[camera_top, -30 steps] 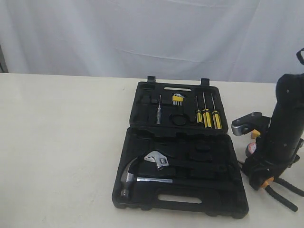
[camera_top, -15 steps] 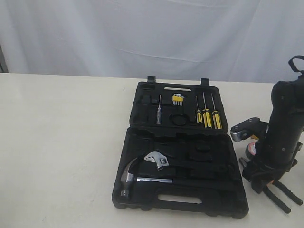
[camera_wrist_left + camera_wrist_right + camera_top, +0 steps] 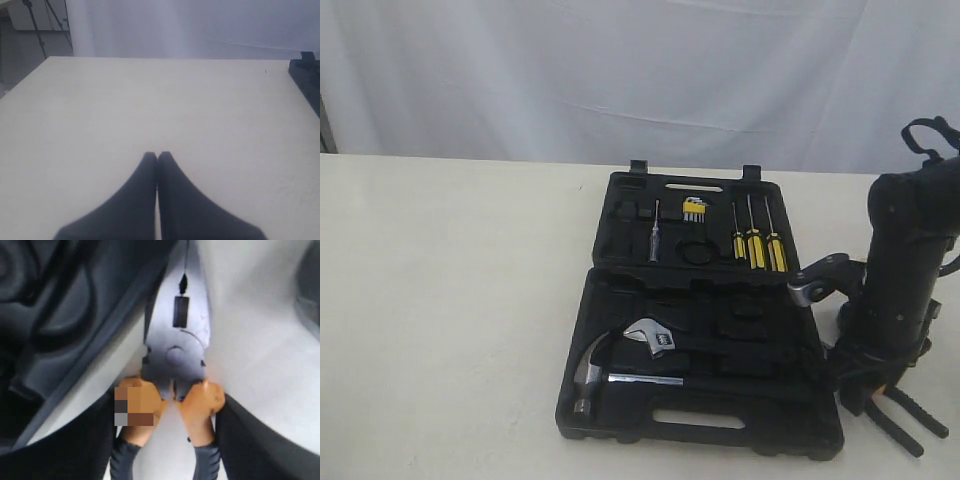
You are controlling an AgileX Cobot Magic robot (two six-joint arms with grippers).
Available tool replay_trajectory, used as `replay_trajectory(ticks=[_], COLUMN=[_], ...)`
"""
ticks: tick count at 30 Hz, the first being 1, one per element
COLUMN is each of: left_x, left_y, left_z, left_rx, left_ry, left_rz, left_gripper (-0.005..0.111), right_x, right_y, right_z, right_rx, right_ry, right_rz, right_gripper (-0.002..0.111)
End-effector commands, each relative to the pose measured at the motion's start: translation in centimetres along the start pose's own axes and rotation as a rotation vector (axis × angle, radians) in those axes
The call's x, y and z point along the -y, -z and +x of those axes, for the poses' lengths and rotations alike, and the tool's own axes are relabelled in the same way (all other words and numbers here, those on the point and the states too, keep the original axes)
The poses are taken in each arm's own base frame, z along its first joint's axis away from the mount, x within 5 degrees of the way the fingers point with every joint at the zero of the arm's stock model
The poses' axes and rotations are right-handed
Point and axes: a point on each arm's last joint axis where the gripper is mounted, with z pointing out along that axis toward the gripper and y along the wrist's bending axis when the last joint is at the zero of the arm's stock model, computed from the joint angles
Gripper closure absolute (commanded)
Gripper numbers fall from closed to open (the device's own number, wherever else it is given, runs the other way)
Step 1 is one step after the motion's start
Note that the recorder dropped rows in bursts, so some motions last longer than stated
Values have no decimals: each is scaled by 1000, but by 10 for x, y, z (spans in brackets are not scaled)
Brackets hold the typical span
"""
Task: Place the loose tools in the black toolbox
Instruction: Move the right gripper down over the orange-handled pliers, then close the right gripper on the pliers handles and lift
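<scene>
The right gripper [image 3: 170,409] pinches the orange-handled steel pliers [image 3: 175,354] and holds them low over the table beside the big black plastic toolbox [image 3: 720,432]; the left gripper [image 3: 157,158] has its jaws pressed together.

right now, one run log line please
right gripper: shut on pliers | pliers: beside black toolbox, not stowed | left gripper: shut over table

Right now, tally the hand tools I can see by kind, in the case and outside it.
Hammer: 1
Wrench: 1
Yellow-handled screwdrivers: 3
Slim silver-shafted tool: 1
Yellow key set: 1
Pliers: 1
Total: 8
</scene>
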Motion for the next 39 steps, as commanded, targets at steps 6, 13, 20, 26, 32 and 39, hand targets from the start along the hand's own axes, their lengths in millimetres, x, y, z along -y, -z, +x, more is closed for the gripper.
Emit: replay_trajectory(ticks=[6,13,20,26,32,39], left_x=[0,0,0,0,0,0], left_y=[0,0,0,0,0,0], left_z=[-1,-1,-1,-1,-1,-1], left_rx=[9,9,9,9,9,9], left_ry=[1,1,1,1,1,1], left_rz=[4,4,4,4,4,4], left_gripper=[107,107,107,107,107,107], right_x=[-7,-7,-6,-5,-6,-13], right_y=[34,85,122,121,89,58], right_z=[7,14,11,9,18,30], right_rx=[37,154,284,263,122,91], right_ry=[7,-3,-23,23,80,8], right_rz=[28,86,115,109,91,83], right_gripper=[108,108,108,109,108,53])
